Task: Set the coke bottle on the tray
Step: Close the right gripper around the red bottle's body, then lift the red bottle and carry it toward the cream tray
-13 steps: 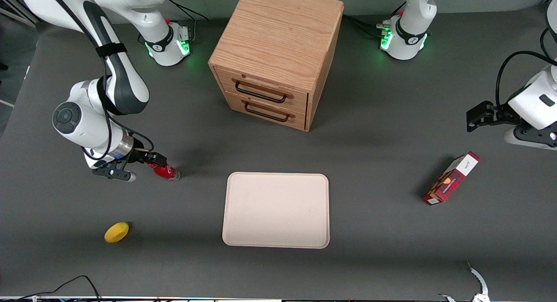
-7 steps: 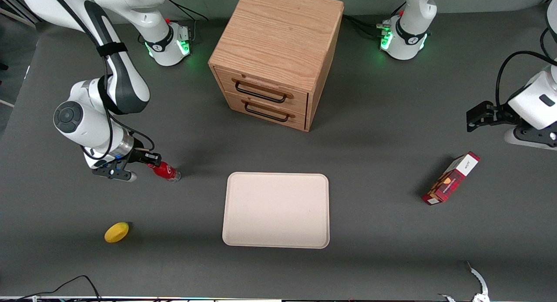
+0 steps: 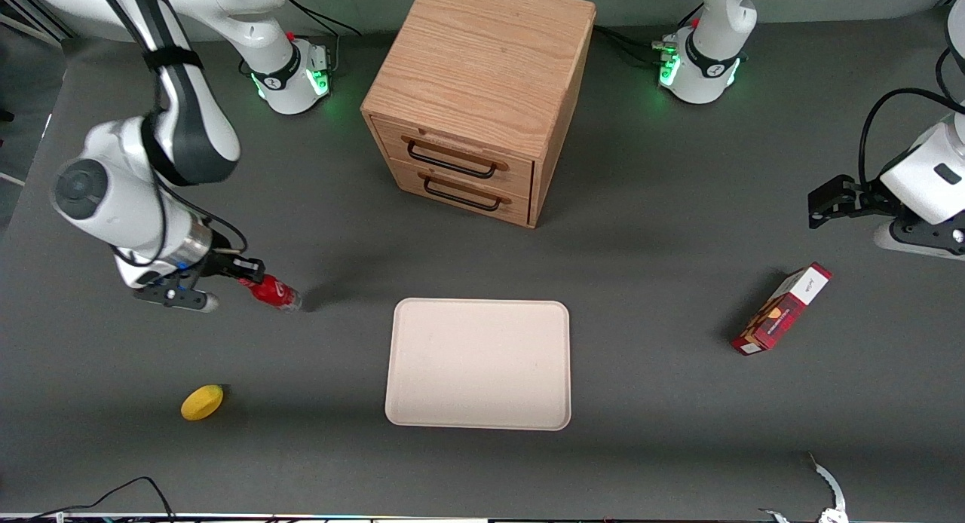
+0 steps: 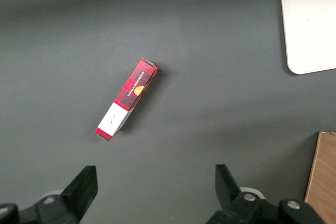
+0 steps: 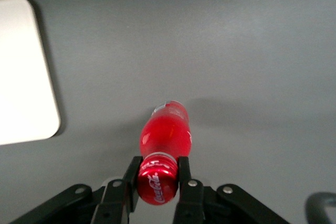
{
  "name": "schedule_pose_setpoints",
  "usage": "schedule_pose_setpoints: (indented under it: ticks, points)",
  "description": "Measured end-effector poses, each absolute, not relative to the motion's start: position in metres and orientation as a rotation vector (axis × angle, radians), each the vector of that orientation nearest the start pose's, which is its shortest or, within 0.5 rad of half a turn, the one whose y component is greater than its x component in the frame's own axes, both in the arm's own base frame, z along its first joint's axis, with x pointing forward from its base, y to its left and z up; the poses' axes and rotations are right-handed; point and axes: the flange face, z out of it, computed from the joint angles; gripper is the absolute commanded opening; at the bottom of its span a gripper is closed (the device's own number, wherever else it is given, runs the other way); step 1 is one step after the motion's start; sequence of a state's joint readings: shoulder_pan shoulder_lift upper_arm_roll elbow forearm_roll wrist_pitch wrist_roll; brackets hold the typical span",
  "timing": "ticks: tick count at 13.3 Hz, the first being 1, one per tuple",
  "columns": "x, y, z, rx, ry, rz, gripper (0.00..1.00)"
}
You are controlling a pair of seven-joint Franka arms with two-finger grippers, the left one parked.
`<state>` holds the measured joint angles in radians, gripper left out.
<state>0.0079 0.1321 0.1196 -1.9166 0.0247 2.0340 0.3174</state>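
Observation:
My right gripper (image 3: 245,270) is shut on the red cap of the small red coke bottle (image 3: 271,292) and holds it tilted above the dark table, toward the working arm's end. In the right wrist view the two fingers (image 5: 183,170) clamp the cap and the bottle (image 5: 165,132) hangs free with its shadow on the table. The cream-white tray (image 3: 478,363) lies flat mid-table, nearer to the front camera than the drawer cabinet; its rounded corner shows in the right wrist view (image 5: 23,77). The bottle is apart from the tray.
A wooden two-drawer cabinet (image 3: 482,93) stands farther from the camera than the tray. A yellow lemon (image 3: 202,402) lies nearer the camera than the gripper. A red-and-white carton (image 3: 782,309) lies toward the parked arm's end.
My right gripper has risen with the coke bottle held by its cap, lifting it off the table and drawing it slightly away from the tray.

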Motion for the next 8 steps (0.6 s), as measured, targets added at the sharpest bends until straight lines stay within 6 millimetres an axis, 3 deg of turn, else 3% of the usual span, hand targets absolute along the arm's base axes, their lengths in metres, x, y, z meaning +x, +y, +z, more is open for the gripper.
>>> schedule_pose_setpoints:
  ticks: [2, 4, 6, 8]
  points:
    - [0.584, 0.075, 0.5, -3.098, 0.306, 0.059, 0.0]
    - [0.582, 0.079, 0.562, -3.099, 0.287, 0.065, 0.0]
    - [0.584, 0.097, 0.598, -3.094, 0.272, 0.086, 0.0]
    - [0.598, 0.132, 0.61, -3.068, 0.342, 0.114, 0.0]
